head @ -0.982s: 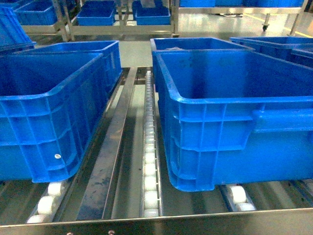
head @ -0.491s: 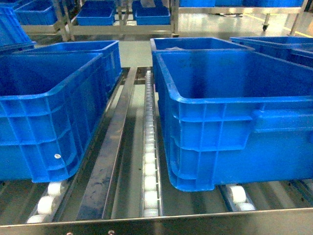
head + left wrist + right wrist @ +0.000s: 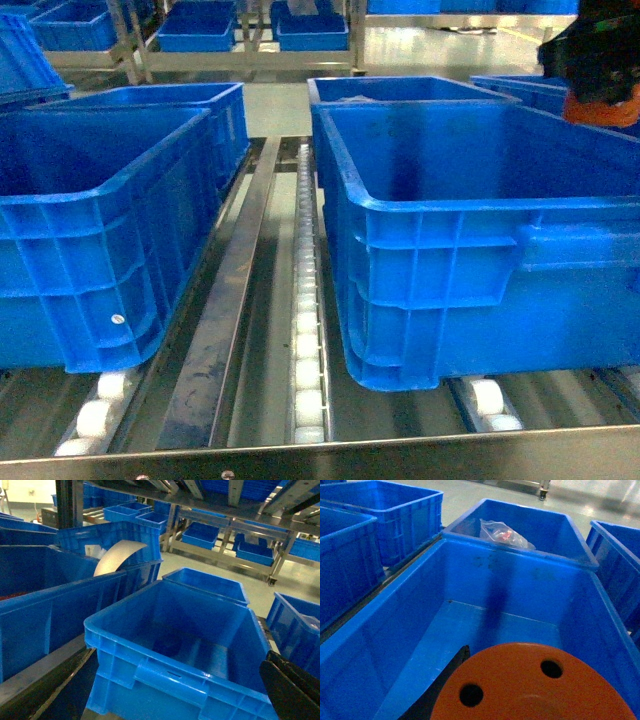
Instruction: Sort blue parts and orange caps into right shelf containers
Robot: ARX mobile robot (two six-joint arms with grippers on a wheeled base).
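The right gripper [image 3: 598, 75] has come into the head view at the top right corner, where half a second ago only crates showed. It is dark, with an orange cap [image 3: 600, 108] under it, so it appears clamped on the cap, though the fingers themselves are not plainly visible. In the right wrist view the orange cap [image 3: 535, 685] fills the lower frame as a round disc with two holes, hanging over the open near right crate [image 3: 470, 625].

The crate floor lies directly below and ahead of the cap, bare and wide, its rim well clear on the left and far sides. Behind it a second crate [image 3: 555, 530] holds a clear bag. The right arm is plainly the nearer one. I judge the drop needs little more than a release over this open interior.

The left gripper [image 3: 287, 687] shows only dark edges at the bottom of its view; it is open. No blue parts are visible.
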